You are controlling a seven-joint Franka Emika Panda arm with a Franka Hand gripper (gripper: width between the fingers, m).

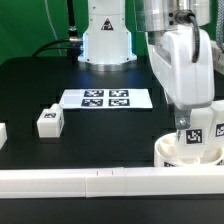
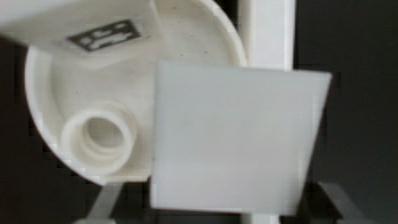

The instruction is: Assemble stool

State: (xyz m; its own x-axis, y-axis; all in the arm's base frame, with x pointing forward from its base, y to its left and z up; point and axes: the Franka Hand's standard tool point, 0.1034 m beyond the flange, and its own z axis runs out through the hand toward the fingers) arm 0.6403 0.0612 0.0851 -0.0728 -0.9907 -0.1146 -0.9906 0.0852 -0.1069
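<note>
Right now the claw (image 1: 196,136) is closed narrowly on a white block leg (image 2: 240,135), gripping it upright just over the round seat (image 1: 168,150). The seat lies on the black table (image 1: 30,80) at the exterior view's right, close against the long white rail (image 1: 90,181). From the wrist view the held leg fills the middle of the picture and hides whatever part of the seat lies under it. One open socket hole (image 2: 98,135) shows beside the leg, not beneath it.

That is the main worry. If this hole is the target, the leg looks offset from it, and pushing straight down would land it on the flat face or the lip of the socket. The leg could then tilt in the grip, or the seat could skid or tip against the rail.

A second risk is jamming. A leg entering even a little crooked would likely wedge part way, and any twisting might turn the whole seat rather than fix the leg.

A tagged white piece (image 2: 107,38) sits at the seat's far edge. I cannot tell whether it is a fitted leg. A loose leg (image 1: 48,121) waits well apart, near the marker board (image 1: 105,98).
</note>
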